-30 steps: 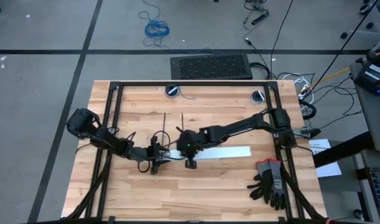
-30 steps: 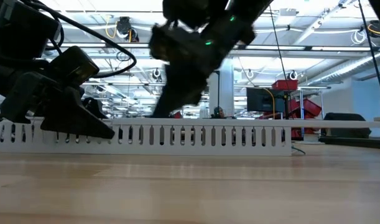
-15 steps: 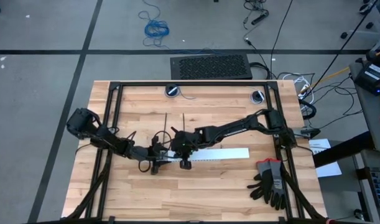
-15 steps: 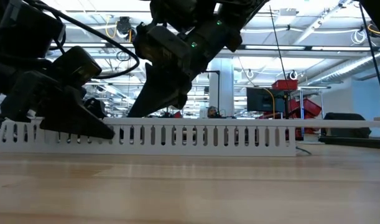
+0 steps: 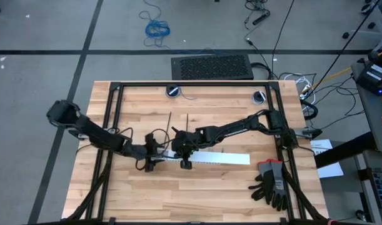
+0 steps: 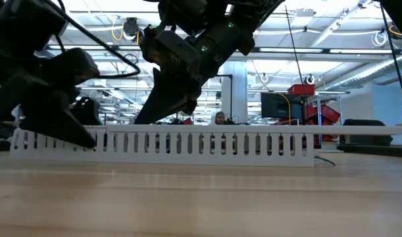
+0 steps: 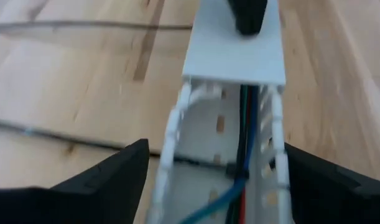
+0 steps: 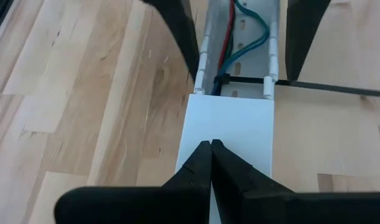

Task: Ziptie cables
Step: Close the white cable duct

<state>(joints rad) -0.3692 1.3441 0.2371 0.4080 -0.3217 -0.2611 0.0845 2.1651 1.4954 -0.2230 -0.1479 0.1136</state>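
A white slotted strip lies flat across the table's middle. It is an open channel with a flat white cover on part of it. The cables, thin blue, green, red and dark wires, run along inside the uncovered end. One black ziptie passes crosswise through the channel's slots. Two thin black zipties lie on the wood beyond it. My left gripper is open, with one finger on each side of the uncovered end. My right gripper is shut on top of the cover. My right gripper presses its shut fingertips down on the cover's top face, near the cover's end that faces the left gripper. It comes slanting down from the table's right. The strip stays flat on the table. My left gripper's fingers stand astride the channel; I cannot tell whether they touch its walls.
Black gloves lie at the near right corner. A black frame rims the table, with two round fittings at the far edge. Bare wood lies on the near side of the strip.
My right gripper has moved toward the table's left along the strip and come down onto the cover, then held still. My left gripper has drawn back a little toward the table's left, and its arm has swung outward.
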